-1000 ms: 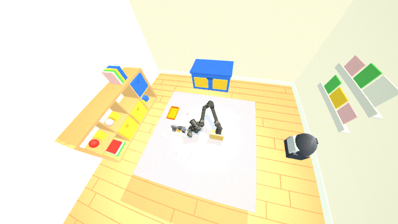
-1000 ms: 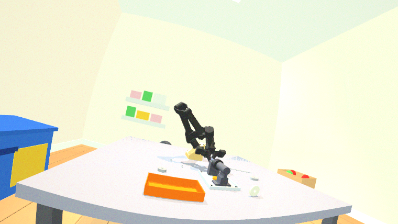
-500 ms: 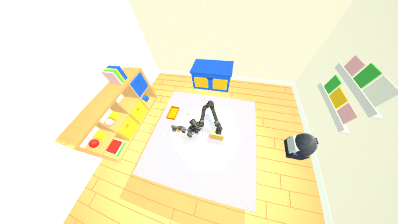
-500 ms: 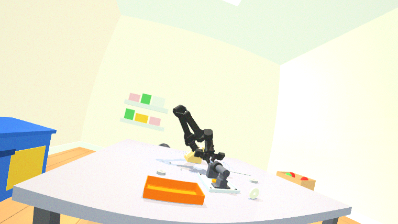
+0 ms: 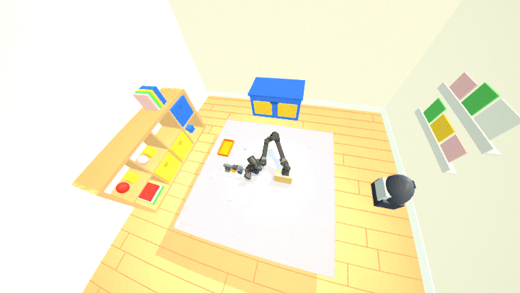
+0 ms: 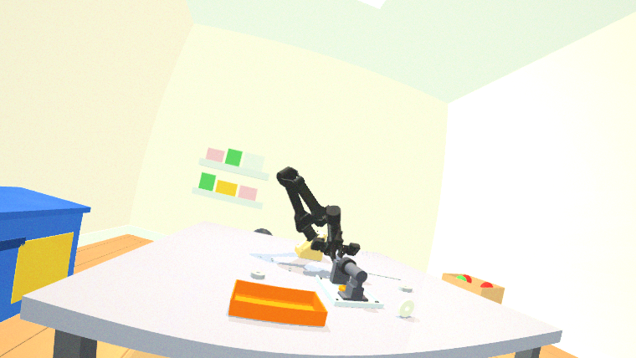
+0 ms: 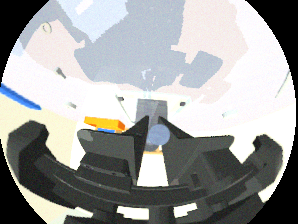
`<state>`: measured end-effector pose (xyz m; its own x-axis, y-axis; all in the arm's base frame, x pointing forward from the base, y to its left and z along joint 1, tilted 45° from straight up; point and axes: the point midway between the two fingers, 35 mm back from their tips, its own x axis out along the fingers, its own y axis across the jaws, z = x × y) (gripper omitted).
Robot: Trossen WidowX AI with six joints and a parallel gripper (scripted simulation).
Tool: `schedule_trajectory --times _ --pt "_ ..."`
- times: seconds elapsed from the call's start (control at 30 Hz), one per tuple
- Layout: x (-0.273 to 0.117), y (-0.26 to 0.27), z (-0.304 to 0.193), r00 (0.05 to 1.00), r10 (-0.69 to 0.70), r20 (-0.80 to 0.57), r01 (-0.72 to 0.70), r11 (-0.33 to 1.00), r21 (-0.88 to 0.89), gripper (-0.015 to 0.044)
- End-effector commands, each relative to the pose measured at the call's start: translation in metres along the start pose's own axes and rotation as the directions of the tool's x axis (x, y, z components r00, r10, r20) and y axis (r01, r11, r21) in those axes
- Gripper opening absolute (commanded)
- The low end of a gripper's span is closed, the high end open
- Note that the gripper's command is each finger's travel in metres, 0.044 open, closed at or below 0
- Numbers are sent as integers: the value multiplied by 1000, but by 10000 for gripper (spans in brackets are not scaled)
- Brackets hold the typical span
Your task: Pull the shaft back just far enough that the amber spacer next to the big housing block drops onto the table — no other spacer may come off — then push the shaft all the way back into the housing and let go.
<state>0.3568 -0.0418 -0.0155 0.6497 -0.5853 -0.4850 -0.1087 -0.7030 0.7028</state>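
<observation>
A grey housing block (image 6: pixel 339 272) and a smaller grey post (image 6: pixel 355 289) stand on the white base plate (image 6: pixel 358 304). A thick grey cylinder (image 6: pixel 355 270) (image 5: pixel 227 166) lies level across them. The amber spacer (image 6: pixel 341 288) (image 5: pixel 232 170) is off the shaft, low at the base plate between block and post, partly hidden by the post. My gripper (image 7: pixel 153 119) (image 6: pixel 336 257) is shut on the shaft, whose round bluish end (image 7: pixel 159 135) shows between the fingers, on the robot's side of the block. How deep the shaft sits, and any other spacers on it, cannot be made out.
An orange tray (image 5: pixel 226 147) (image 6: pixel 278 314) stands beside the fixture. Pale rings lie around it: one flat ring (image 6: pixel 257 275) near the tray, another flat ring (image 6: pixel 404 288) on the other side, and an upright ring (image 6: pixel 406 308). A yellow block (image 5: pixel 282 176) is at the arm's base.
</observation>
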Motion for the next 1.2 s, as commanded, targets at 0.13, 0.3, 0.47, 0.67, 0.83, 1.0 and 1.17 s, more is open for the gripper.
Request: schedule_trajectory --times 0.13,0.3,0.47,0.67,0.83,1.0,1.17 --pt "2 0 -3 1000 1 -2 -1 1000 4 0" --pt "3 1 -4 1000 1 -3 -1 1000 4 0" --pt "4 1 -6 1000 1 -3 -1 1000 4 0" --pt "6 1 -7 1000 1 -3 -1 1000 4 0" --pt "7 1 -8 1000 2 -3 -2 1000 4 0" --pt "8 1 -9 1000 2 -3 -2 1000 4 0" --pt "9 1 -10 1000 2 -3 -2 1000 4 0"
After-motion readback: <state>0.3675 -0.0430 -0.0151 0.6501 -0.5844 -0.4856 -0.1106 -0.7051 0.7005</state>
